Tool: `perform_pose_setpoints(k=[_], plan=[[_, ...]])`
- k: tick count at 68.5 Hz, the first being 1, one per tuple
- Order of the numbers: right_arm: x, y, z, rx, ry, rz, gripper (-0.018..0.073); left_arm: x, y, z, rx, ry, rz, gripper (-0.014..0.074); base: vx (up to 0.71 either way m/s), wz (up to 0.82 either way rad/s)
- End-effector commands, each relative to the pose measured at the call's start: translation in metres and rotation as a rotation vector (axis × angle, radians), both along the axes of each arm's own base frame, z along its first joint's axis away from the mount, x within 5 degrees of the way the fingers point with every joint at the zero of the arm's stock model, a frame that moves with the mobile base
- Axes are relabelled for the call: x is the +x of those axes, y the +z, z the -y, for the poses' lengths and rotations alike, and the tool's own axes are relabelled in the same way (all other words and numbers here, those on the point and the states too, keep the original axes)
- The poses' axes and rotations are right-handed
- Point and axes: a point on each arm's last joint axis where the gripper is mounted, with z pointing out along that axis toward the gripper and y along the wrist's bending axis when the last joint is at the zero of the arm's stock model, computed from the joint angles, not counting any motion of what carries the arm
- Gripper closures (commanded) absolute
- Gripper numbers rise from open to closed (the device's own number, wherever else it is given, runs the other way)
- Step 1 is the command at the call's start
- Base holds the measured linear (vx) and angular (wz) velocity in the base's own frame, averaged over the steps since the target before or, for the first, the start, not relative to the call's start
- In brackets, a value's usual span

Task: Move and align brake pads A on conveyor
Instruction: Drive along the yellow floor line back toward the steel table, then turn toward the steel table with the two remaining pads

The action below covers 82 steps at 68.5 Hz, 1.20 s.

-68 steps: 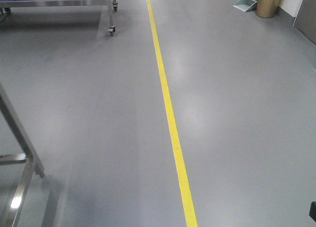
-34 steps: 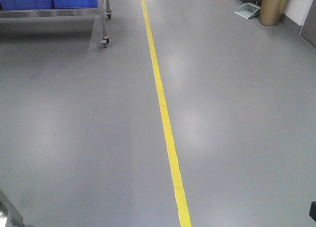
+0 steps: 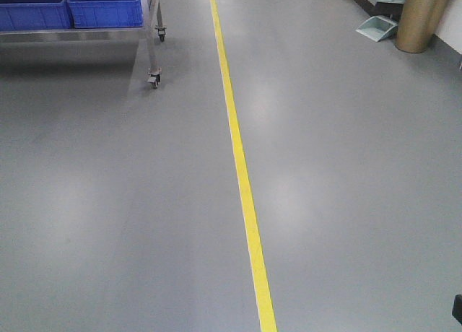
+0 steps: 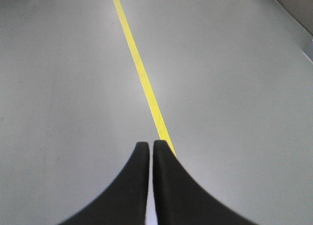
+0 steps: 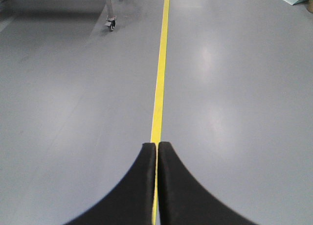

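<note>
While the black left hand and right hand sit pressed together, track the yellow floor line toward 12 o'clock.

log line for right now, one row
left tool: shut, empty | right tool: shut, empty | pads, belt: not in view | floor: yellow line, cart with blue bins

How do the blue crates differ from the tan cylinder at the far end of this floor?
The blue crates are boxy; the tan cylinder is round. The crates sit raised on a steel trolley; the cylinder stands on the grey floor. The crates lie left of the yellow line, the cylinder right. Both are cut off by the picture's top edge.
</note>
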Motion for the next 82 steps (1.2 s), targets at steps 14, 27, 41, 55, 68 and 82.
perform_pose_setpoints(k=[14,27,41,55,68,82], plan=[[0.0034,0.0141,0.0000,-0.003,0.001,0.088,0.0569,0.0037,0.0123,0.0016,-0.028,-0.003,0.079,0.0603,0.38,0.05],[0.0034,0.0142,0.0000,-0.003,0.001,0.089,0.0569,0.0037,0.0123,0.0016,-0.028,-0.003,0.079,0.0603,0.30,0.19],[0.0034,0.0142,0.0000,-0.003,0.001,0.089,0.0569,0.0037,0.0123,0.0016,-0.028,-0.003,0.079,0.0603,0.24,0.40],[0.0034,0.0142,0.0000,-0.003,0.001,0.089,0.0569,0.0037,0.0123,0.0016,-0.028,-0.003,0.079,0.0603,0.18,0.65],[0.0034,0.0142,0.0000,-0.003,0.001,0.089,0.0569,0.0037,0.0123,0.0016,-0.028,-0.003,0.079,0.0603,0.14,0.84],[0.0033,0.0139,0.0000,-0.003,0.001,0.086,0.0569,0.0037,0.0123,0.0016,-0.028,-0.003,0.079,0.0603,0.12,0.88]])
